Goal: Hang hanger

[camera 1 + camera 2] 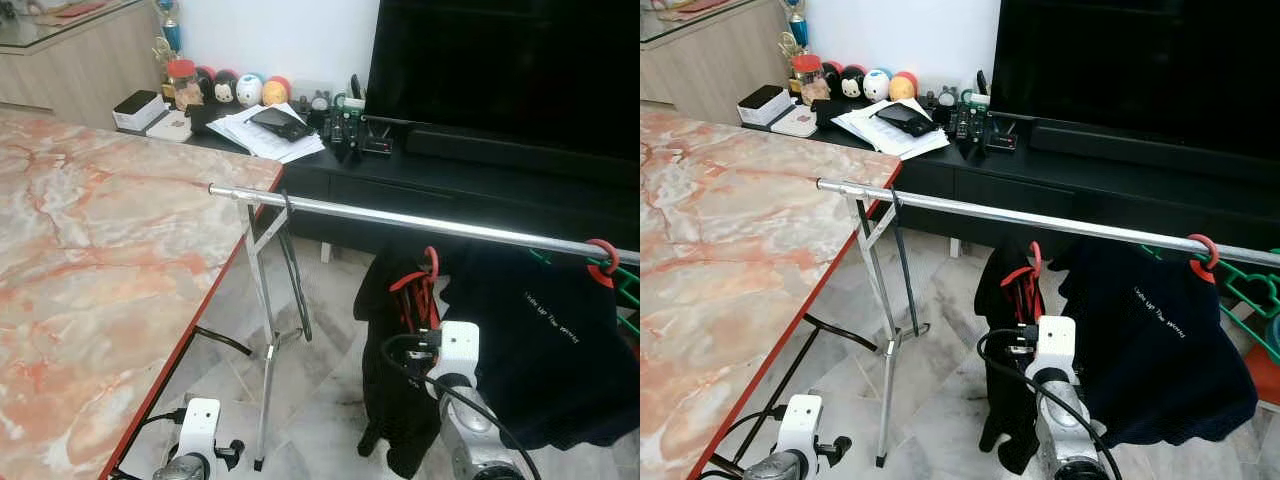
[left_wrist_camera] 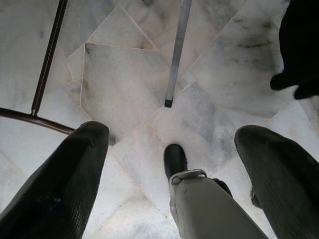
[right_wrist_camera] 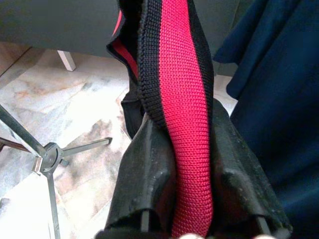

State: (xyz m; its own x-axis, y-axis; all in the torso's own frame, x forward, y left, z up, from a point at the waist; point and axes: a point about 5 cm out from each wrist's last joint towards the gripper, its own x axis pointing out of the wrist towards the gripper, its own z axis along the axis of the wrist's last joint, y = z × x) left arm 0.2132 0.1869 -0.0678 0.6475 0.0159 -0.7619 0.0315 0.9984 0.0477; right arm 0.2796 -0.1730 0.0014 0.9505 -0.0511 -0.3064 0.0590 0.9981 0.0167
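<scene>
Chrome rail [image 1: 420, 220] runs from the marble tabletop [image 1: 90, 260] edge off toward the robot's right, its far end cut off by the frame. Rail's near end sits just past the tabletop's red-trimmed edge; rack legs [image 1: 268, 340] drop to the marble floor [image 2: 124, 84] beside it.

Red hanger [image 1: 425, 275] w/ a black-and-red garment [image 1: 395, 390] is held just below the rail about mid-span. Just beside it, toward the right, a dark navy shirt [image 1: 545, 350] on another red hook [image 1: 602, 262]; the two garments touch or overlap, can't tell which. Dark hanger on the rail between the tabletop end and the red hanger.

Right gripper [image 3: 192, 199] is closed on the garment's red-and-black knit strip, one black finger each side, strip pinched between. In the eye views its fingers are hidden behind the wrist housing and fabric.

Left gripper [image 2: 169, 169] hangs low nr the floor, fingers [image 2: 65, 184] spread wide, nothing between them; a rack leg tip and a robot foot show below.

TV cabinet [image 1: 450, 180] stands behind the rail, w/ clutter too small to sort. Green rack at far right is cut off.
</scene>
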